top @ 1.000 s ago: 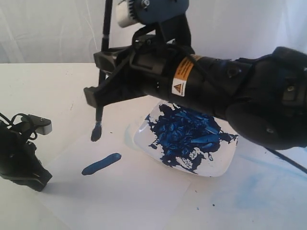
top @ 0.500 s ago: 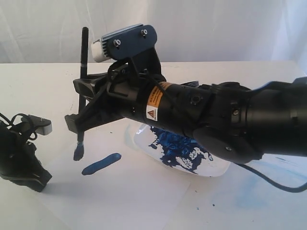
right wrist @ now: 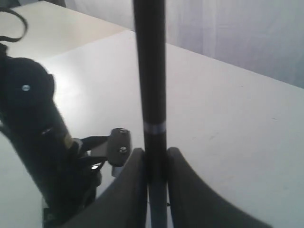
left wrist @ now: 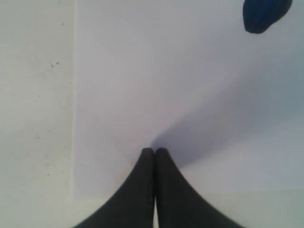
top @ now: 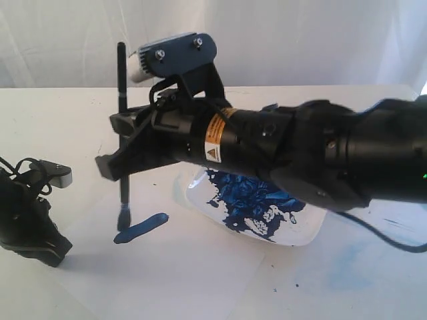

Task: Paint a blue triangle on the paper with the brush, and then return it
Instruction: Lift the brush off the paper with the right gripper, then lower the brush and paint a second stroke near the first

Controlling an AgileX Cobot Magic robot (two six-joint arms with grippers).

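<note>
At the far left of the exterior view you have the left gripper (top: 30,223), a black unit low over the off-white tabletop (top: 53,120) at the left edge of the plain white rectangular paper sheet (top: 180,273). Your left wrist view shows its jaws pressed together with nothing between them, the left gripper (left wrist: 154,153) pointing at the paper sheet (left wrist: 166,71) close to one edge.

Moving right, the long thin black-handled paintbrush (top: 122,87) stands nearly upright. Your right gripper (top: 120,148) is clamped on the handle partway down, one finger on each side. The right wrist view confirms this: the right gripper (right wrist: 156,164) has narrowed onto the paintbrush (right wrist: 149,71) just beyond its small silver band.

The dark bristles reach down to the left end of a short thick dark blue painted stroke (top: 141,228), which lies on the paper sheet. From this angle you cannot tell whether the bristles actually press on the sheet. The painted stroke (left wrist: 263,14) also shows at a corner of the left wrist view.

Further right, partly under the right arm, sits the white square dish (top: 297,237) smeared with dark blue paint, overlapping the sheet's right side.
</note>
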